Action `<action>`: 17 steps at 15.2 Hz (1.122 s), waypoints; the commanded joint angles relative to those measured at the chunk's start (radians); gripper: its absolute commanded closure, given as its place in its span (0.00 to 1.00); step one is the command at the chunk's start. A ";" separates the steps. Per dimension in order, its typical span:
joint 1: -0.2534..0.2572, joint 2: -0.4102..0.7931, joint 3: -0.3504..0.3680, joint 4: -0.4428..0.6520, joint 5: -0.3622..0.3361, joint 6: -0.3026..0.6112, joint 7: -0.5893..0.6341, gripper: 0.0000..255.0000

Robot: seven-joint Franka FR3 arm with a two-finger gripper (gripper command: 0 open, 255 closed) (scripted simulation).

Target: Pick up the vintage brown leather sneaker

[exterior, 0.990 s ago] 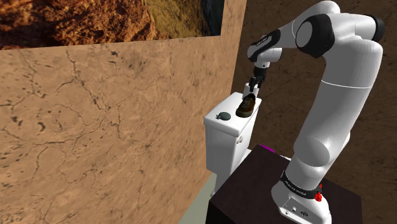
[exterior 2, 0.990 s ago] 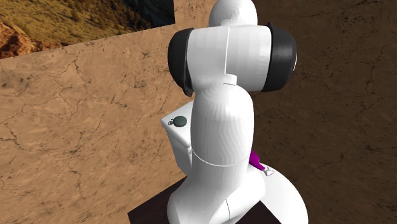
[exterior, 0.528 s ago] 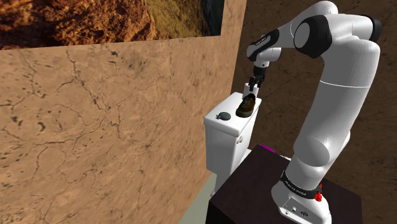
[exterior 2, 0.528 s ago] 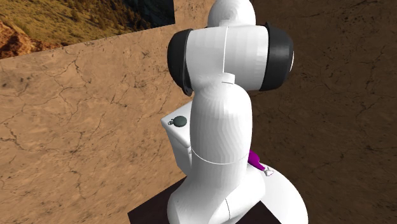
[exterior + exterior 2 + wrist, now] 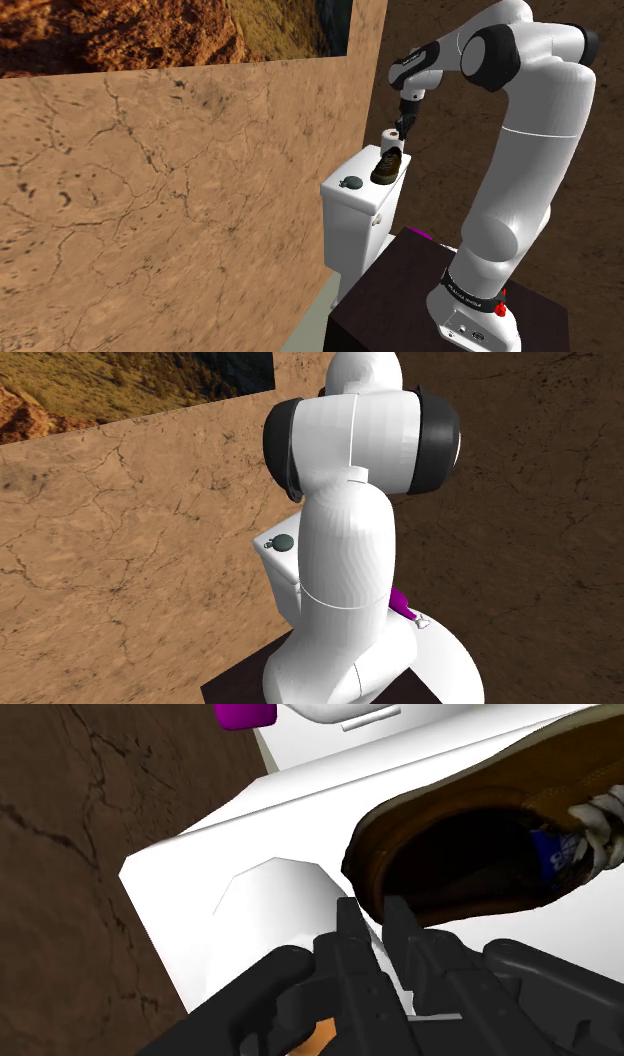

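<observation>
The brown sneaker (image 5: 388,166) sits on the lid of a white toilet tank (image 5: 350,215), near the lid's far end and apart from the round dark object at the near end. A white roll (image 5: 390,137) stands just behind the shoe. The black gripper (image 5: 404,125) hangs above the heel, pointing down beside the roll. In the wrist view its fingers (image 5: 345,939) are drawn almost together (only a thin slit parts them) and clasp nothing; beyond their tips lie the sneaker's (image 5: 470,794) dark opening and white laces, with the roll (image 5: 270,894) alongside. A cracked tan wall (image 5: 150,200) runs next to the tank, and the arm's dark stand (image 5: 400,290) is below
</observation>
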 commanded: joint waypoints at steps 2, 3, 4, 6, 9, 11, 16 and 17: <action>0.006 -0.001 0.005 0.019 -0.003 -0.042 0.003 1.00; 0.007 -0.005 0.005 0.029 -0.006 -0.055 0.004 1.00; 0.006 -0.003 0.004 0.019 -0.004 -0.040 0.004 1.00; 0.012 -0.066 -0.003 -0.101 0.009 0.103 0.074 0.00; 0.013 -0.115 -0.008 -0.231 0.034 0.278 0.140 0.00; 0.012 -0.100 -0.007 -0.246 0.047 0.304 0.130 0.00; 0.008 -0.064 -0.005 -0.275 0.083 0.361 0.104 0.00; 0.008 -0.064 -0.005 -0.275 0.083 0.361 0.104 0.00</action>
